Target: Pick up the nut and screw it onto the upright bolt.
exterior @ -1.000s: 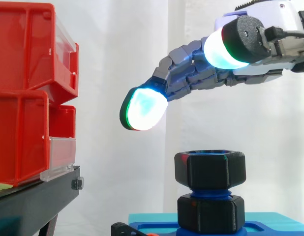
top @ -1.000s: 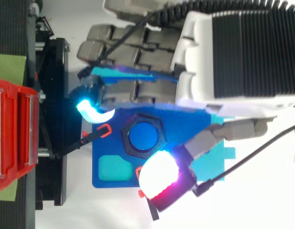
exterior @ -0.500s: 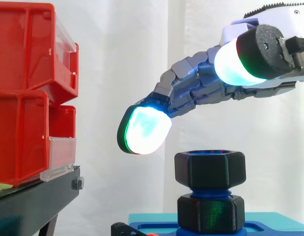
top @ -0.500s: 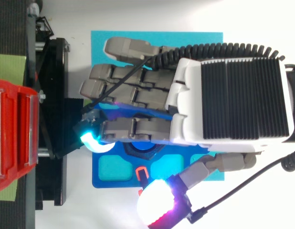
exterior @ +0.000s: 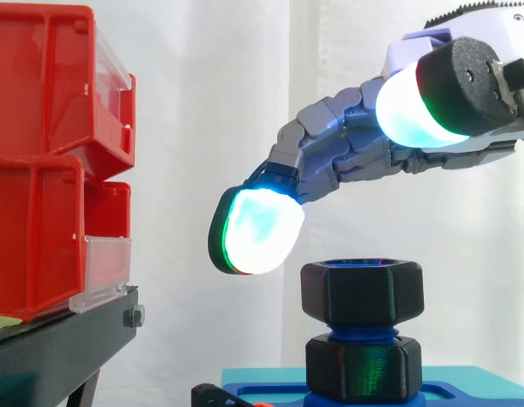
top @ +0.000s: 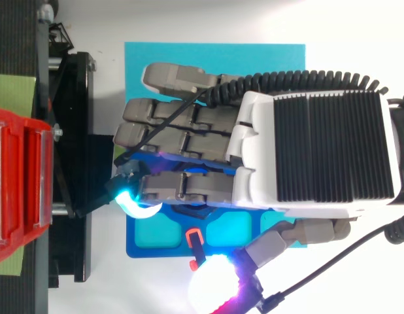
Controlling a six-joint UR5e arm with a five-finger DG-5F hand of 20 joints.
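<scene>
A black hexagonal nut (exterior: 361,292) sits on top of the upright blue bolt (exterior: 362,331), above a second black nut (exterior: 362,367) at the bolt's foot. The bolt stands on a blue base (top: 156,234). My hand (exterior: 347,157) hovers just above the nut, fingers stretched out and slightly bent, holding nothing. One glowing fingertip (exterior: 253,231) hangs left of and slightly above the nut. In the top view the hand (top: 313,154) covers the nut and bolt, and the thumb's glowing pad (top: 214,292) sticks out past the base's near edge.
Red bins (exterior: 50,161) stacked on a black stand (exterior: 58,348) rise at the left, close to the fingertips. A cyan mat (top: 215,55) lies under the blue base. A white curtain hangs behind.
The hand has shifted over the bolt, so that in the top view it now covers the nut. In the side view the fingertip dropped lower and a little right.
</scene>
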